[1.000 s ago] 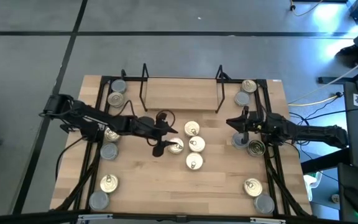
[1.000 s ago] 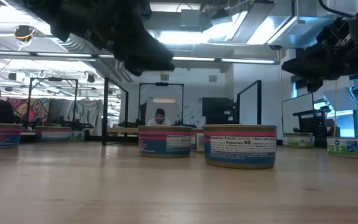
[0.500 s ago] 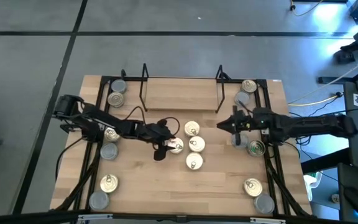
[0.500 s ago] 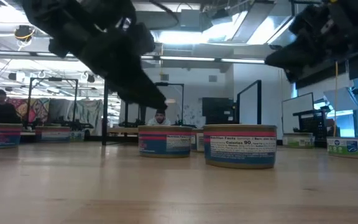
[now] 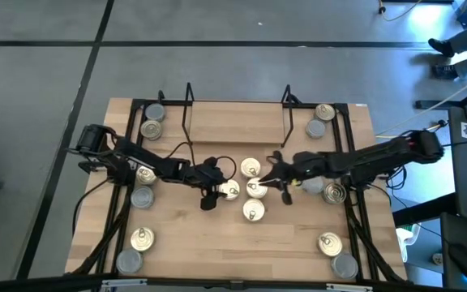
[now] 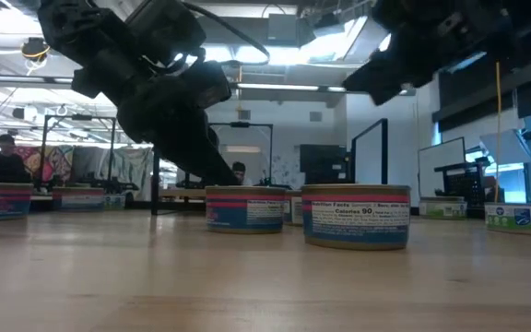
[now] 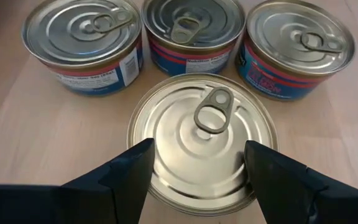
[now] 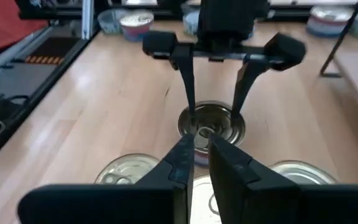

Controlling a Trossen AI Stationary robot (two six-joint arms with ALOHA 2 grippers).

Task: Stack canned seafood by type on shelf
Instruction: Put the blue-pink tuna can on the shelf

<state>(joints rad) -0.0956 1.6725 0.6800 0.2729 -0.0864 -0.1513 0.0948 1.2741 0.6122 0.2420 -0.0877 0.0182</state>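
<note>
The left tool stands wide over a gold-lidded tin at the middle of the counter, 1 finger on each side of it and not yet closed. 3 more tins sit just beyond it, near but apart. The right tool, narrow and empty, hovers over that same cluster, facing the left one.

The main risk is the 2 tools meeting: both crowd 1 small patch, and a lift by the left could strike the right. A close that lands off-centre could also shove the tin into its neighbours or let it slip.

The shelf stands at the counter's far edge, its wood base bare, with open counter between it and the cluster. More tins line both side rails, so the free path runs straight back through the middle.
</note>
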